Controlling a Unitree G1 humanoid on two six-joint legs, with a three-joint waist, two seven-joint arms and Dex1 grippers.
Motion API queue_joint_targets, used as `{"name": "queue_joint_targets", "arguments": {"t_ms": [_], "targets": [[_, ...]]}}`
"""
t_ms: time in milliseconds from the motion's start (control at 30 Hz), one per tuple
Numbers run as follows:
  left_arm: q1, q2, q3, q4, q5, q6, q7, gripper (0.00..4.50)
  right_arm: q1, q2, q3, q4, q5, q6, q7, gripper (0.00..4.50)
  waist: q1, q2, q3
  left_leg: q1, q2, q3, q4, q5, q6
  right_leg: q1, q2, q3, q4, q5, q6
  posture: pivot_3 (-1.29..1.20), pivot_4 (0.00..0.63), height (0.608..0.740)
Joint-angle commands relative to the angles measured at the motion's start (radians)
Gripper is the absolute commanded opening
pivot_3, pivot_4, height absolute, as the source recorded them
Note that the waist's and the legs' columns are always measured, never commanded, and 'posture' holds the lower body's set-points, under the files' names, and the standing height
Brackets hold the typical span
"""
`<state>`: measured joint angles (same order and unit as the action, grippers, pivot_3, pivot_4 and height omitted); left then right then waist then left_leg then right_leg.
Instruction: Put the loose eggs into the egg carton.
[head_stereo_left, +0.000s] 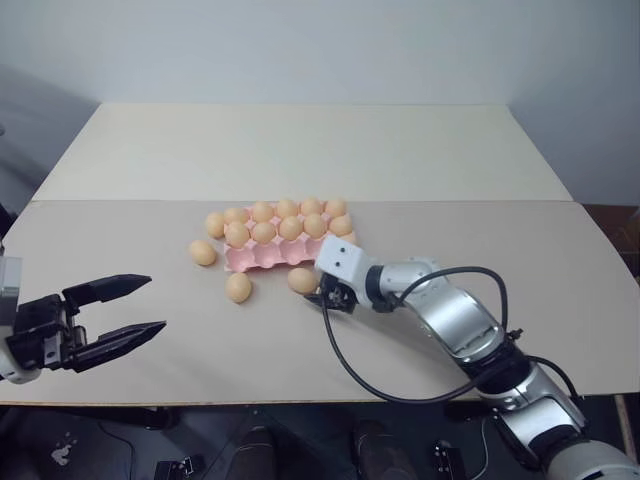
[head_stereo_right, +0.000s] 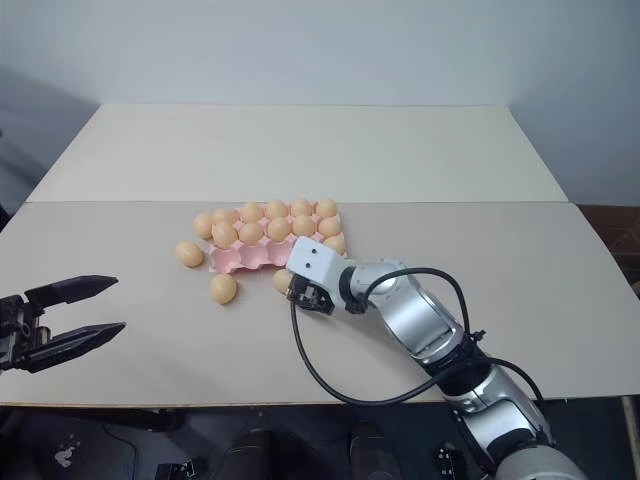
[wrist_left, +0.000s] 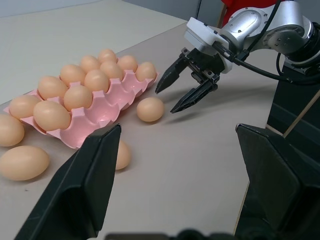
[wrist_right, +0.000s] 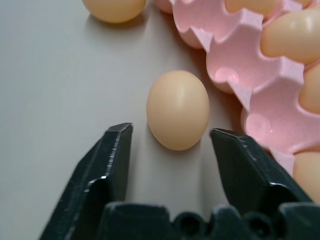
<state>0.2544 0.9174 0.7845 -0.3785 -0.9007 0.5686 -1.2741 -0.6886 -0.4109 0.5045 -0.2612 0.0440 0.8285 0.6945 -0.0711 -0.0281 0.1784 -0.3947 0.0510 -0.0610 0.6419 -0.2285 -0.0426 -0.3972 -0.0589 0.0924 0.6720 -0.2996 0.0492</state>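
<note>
Showing right end effector (wrist_right: 170, 142) open | loose egg (wrist_right: 178, 109) ahead | left end effector (head_stereo_left: 150, 305) open

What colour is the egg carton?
Pink; the egg carton shows best in the left wrist view.

A beige table (head_stereo_left: 300, 150) stands against a plain pale wall (head_stereo_left: 300, 50).

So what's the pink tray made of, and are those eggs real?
The egg carton looks like thin moulded plastic or pressed pulp; its cups have a slight sheen, so plastic seems likelier. The eggs are smooth, evenly tan and matte, all identical. They could be real or plastic; looks alone can't tell.
</note>
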Motion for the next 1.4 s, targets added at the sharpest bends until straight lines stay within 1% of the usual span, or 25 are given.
{"name": "queue_joint_targets", "arguments": {"t_ms": [33, 200, 600, 633, 667, 767, 800, 833, 900, 1033, 1133, 1233, 1400], "targets": [[0.012, 0.007, 0.051, -0.021, -0.007, -0.009, 0.000, 3.97, -0.024, 0.018, -0.008, 0.003, -0.021, -0.044, -0.015, 3.97, 0.001, 0.000, 0.000, 0.000, 0.000, 0.000, 0.000, 0.000, 0.000, -0.001, 0.000, 0.000, 0.000, 0.000, 0.000, 0.00, 0.150, 0.740], [0.040, -0.005, 0.072, -0.038, -0.008, -0.009, 0.004, 3.97, -0.030, 0.055, 0.004, 0.051, -0.033, -0.051, -0.019, 3.97, 0.001, 0.000, 0.000, -0.005, 0.000, 0.000, 0.000, 0.001, -0.001, -0.005, 0.000, 0.000, 0.001, 0.000, 0.000, 0.00, 0.150, 0.740], [0.058, -0.008, 0.085, -0.047, -0.009, -0.014, 0.017, 3.97, -0.039, 0.117, 0.026, 0.147, -0.082, -0.093, -0.032, 3.97, 0.001, 0.000, 0.000, -0.005, 0.000, 0.000, 0.000, 0.001, -0.001, -0.007, 0.000, 0.000, 0.003, 0.000, 0.000, 0.00, 0.150, 0.740], [0.059, -0.009, 0.086, -0.048, -0.010, -0.014, 0.017, 3.97, -0.037, 0.119, 0.022, 0.144, -0.080, -0.092, -0.028, 3.61, 0.001, 0.000, 0.000, -0.005, 0.000, 0.000, 0.000, 0.001, -0.001, -0.007, 0.000, 0.000, 0.003, 0.000, 0.000, 0.00, 0.150, 0.740], [0.060, -0.009, 0.088, -0.049, -0.010, -0.014, 0.018, 3.97, -0.034, 0.116, 0.020, 0.138, -0.079, -0.093, -0.023, 3.37, 0.001, 0.000, 0.000, -0.005, 0.000, 0.000, 0.000, 0.001, -0.001, -0.007, 0.000, 0.000, 0.003, 0.000, 0.000, 0.00, 0.150, 0.740], [0.065, -0.009, 0.092, -0.051, -0.009, -0.017, 0.017, 3.97, -0.033, 0.106, 0.002, 0.110, -0.068, -0.071, -0.011, 2.36, 0.001, 0.000, 0.000, -0.005, 0.000, 0.000, 0.000, 0.001, -0.001, -0.007, 0.000, 0.000, 0.003, 0.000, 0.000, 0.00, 0.150, 0.740], [0.066, -0.009, 0.092, -0.051, -0.008, -0.017, 0.017, 3.97, -0.033, 0.102, 0.000, 0.105, -0.067, -0.070, -0.007, 2.11, 0.001, 0.000, 0.000, -0.005, 0.000, 0.000, 0.000, 0.001, -0.001, -0.007, 0.000, 0.000, 0.003, 0.000, 0.000, 0.00, 0.150, 0.740], [0.065, -0.010, 0.092, -0.051, -0.008, -0.018, 0.017, 3.97, -0.031, 0.097, -0.002, 0.101, -0.067, -0.071, -0.006, 2.03, 0.001, 0.000, 0.000, -0.005, 0.000, 0.000, 0.000, 0.001, -0.001, -0.007, 0.000, 0.000, 0.003, 0.000, 0.000, 0.00, 0.150, 0.740], [0.064, -0.012, 0.091, -0.052, -0.011, -0.018, 0.018, 3.97, -0.028, 0.088, -0.007, 0.085, -0.067, -0.071, -0.004, 2.01, 0.001, 0.000, 0.000, -0.005, 0.000, 0.000, 0.000, 0.001, -0.001, -0.007, 0.000, 0.000, 0.003, 0.000, 0.000, 0.00, 0.150, 0.740], [0.040, -0.009, 0.081, -0.044, -0.021, -0.015, 0.026, 3.97, -0.059, 0.062, -0.085, -0.011, -0.017, -0.016, 0.021, 2.01, 0.001, 0.000, 0.000, -0.006, 0.000, 0.000, 0.000, 0.001, -0.001, -0.007, 0.000, 0.000, 0.003, 0.000, 0.000, 0.00, 0.150, 0.740], [0.008, -0.009, 0.084, -0.031, -0.047, -0.003, 0.042, 3.97, -0.087, 0.052, -0.121, -0.013, -0.005, -0.012, 0.020, 2.01, 0.001, 0.000, 0.000, -0.006, 0.000, 0.000, 0.000, 0.001, -0.001, -0.007, 0.000, 0.000, 0.004, 0.000, 0.000, 0.00, 0.150, 0.740], [-0.022, -0.012, 0.083, -0.023, -0.073, 0.007, 0.062, 3.97, -0.119, 0.063, -0.141, 0.059, -0.020, -0.052, -0.005, 2.01, 0.000, 0.000, 0.000, -0.005, 0.000, 0.000, 0.000, 0.001, -0.001, -0.007, 0.000, 0.000, 0.004, 0.000, 0.000, 0.00, 0.150, 0.740], [-0.031, -0.014, 0.075, -0.023, -0.080, 0.007, 0.070, 3.97, -0.143, 0.102, -0.126, 0.226, -0.070, -0.169, -0.059, 2.01, 0.000, 0.000, 0.000, -0.005, 0.000, 0.000, 0.000, 0.001, -0.001, -0.007, 0.000, 0.000, 0.004, 0.000, 0.000, 0.00, 0.150, 0.740]]}}
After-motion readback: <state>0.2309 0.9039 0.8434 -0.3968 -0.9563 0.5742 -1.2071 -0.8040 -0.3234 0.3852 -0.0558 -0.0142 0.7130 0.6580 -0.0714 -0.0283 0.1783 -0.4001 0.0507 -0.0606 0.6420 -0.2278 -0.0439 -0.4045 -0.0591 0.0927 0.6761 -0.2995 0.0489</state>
